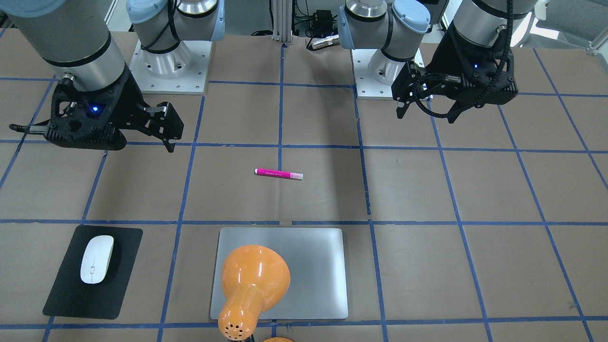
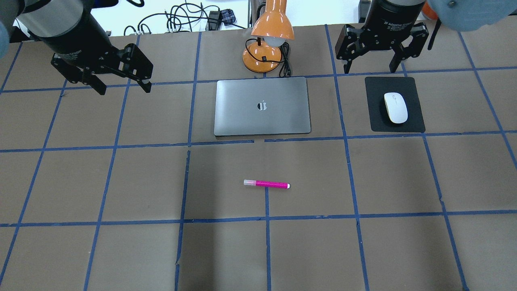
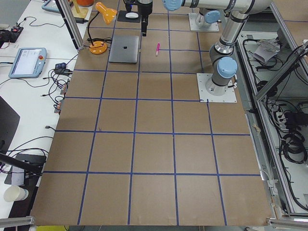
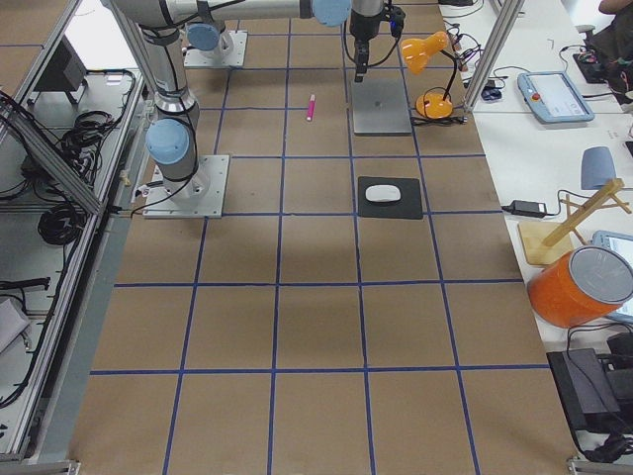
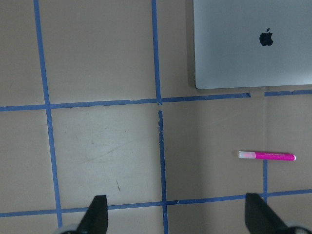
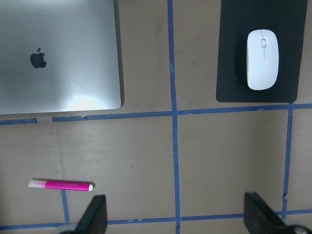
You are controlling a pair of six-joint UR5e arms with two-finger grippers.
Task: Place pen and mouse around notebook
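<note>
The silver notebook point(image 2: 242, 117) lay closed on the table point(image 2: 101, 182). The pink pen point(image 2: 266, 184) lay well apart from it, on the robot's side. The white mouse point(image 2: 395, 107) sat on a black mat point(image 2: 377, 121) to the notebook's right. The left jaws and right jaws hung wide open and empty, one on either side of the notebook.

Front view: lamp point(image 1: 254, 280) hides pt of notebook point(image 1: 313, 266); wrist views crop it too.

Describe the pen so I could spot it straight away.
Start at the big silver notebook by the orange lamp. On the robot's side of it, lying apart on the table, is the pen: the only slim magenta stick, paler at one end.
</note>
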